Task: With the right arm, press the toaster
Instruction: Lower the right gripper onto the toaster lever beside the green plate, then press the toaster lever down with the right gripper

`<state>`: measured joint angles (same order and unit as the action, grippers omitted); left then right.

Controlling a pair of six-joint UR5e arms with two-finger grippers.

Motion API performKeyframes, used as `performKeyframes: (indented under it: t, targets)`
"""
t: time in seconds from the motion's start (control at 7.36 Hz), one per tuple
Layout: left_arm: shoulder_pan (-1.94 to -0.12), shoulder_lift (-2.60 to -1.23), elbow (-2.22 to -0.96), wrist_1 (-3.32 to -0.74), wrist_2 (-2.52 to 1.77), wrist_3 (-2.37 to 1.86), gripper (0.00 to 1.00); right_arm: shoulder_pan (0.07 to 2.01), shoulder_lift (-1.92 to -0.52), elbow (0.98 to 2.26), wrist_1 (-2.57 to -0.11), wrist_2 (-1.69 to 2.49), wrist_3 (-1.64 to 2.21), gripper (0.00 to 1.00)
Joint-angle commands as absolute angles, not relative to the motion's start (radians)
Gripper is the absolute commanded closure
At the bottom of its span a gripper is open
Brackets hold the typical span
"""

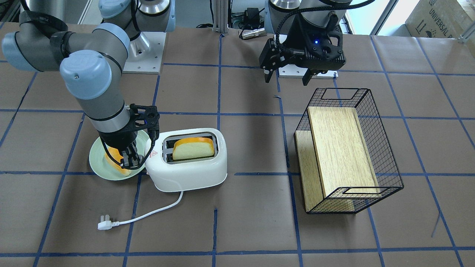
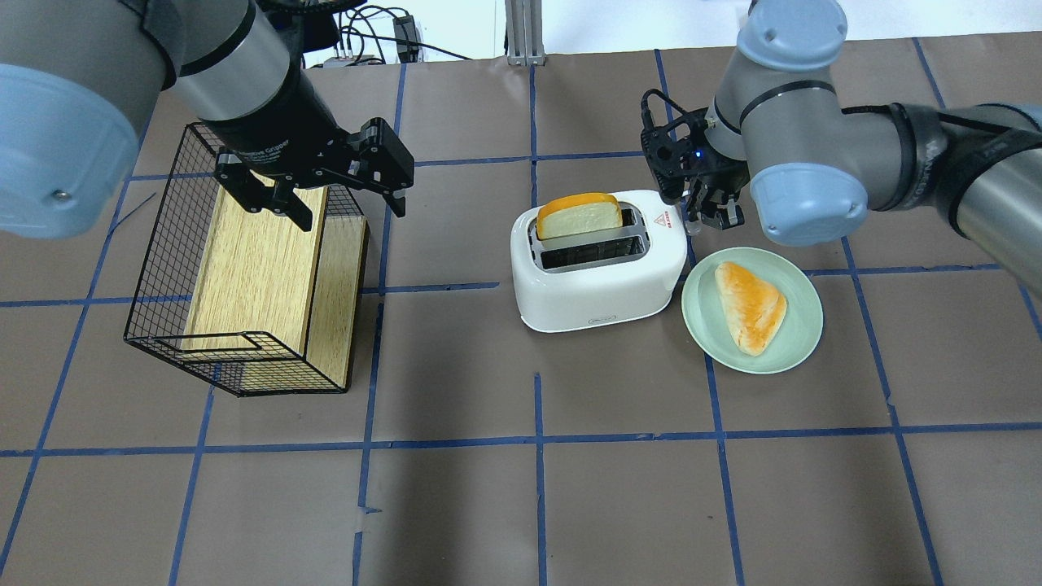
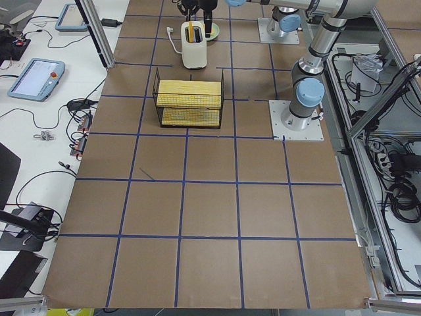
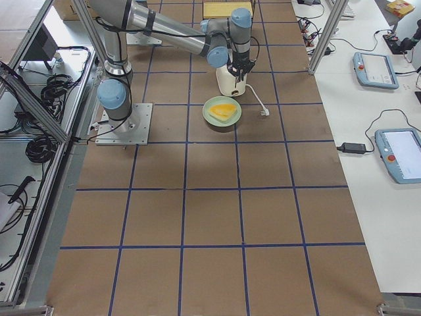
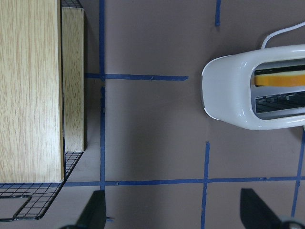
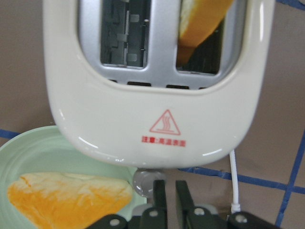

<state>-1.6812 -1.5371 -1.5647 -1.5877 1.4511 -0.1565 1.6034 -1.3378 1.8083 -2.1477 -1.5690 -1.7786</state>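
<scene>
The white two-slot toaster (image 1: 189, 165) (image 2: 598, 281) stands on the table with a bread slice (image 1: 193, 148) upright in one slot; the other slot is empty. My right gripper (image 1: 131, 159) (image 2: 712, 216) hangs at the toaster's end that bears the red triangle mark (image 6: 165, 123). Its fingers (image 6: 159, 193) stand close together, shut on nothing, just beside the grey knob (image 6: 143, 182). My left gripper (image 1: 285, 76) (image 2: 352, 213) is open and empty above the table, near the wire basket.
A pale green plate (image 2: 802, 325) with a bread piece (image 2: 750, 305) lies beside the toaster, under my right wrist. A black wire basket (image 1: 386, 148) holding a wooden box stands apart. The toaster's cord and plug (image 1: 104, 223) trail on the table.
</scene>
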Motion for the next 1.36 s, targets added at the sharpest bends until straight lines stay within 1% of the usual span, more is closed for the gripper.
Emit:
performKeyframes:
  t: [0.0, 0.68, 1.22]
  targets:
    - [-1.681, -1.537, -1.565, -1.588, 1.451, -0.156, 0.00, 1.603, -1.342, 1.821, -2.123, -1.603, -1.781, 0.80]
    - [-1.681, -1.537, -1.565, -1.588, 1.451, -0.156, 0.00, 1.605, -1.332, 1.824, -2.134, -1.562, -1.769, 0.80]
    - [-1.681, -1.537, -1.565, -1.588, 1.451, -0.156, 0.00, 1.601, -1.289, 1.815, -2.138, -1.557, -1.769, 0.80]
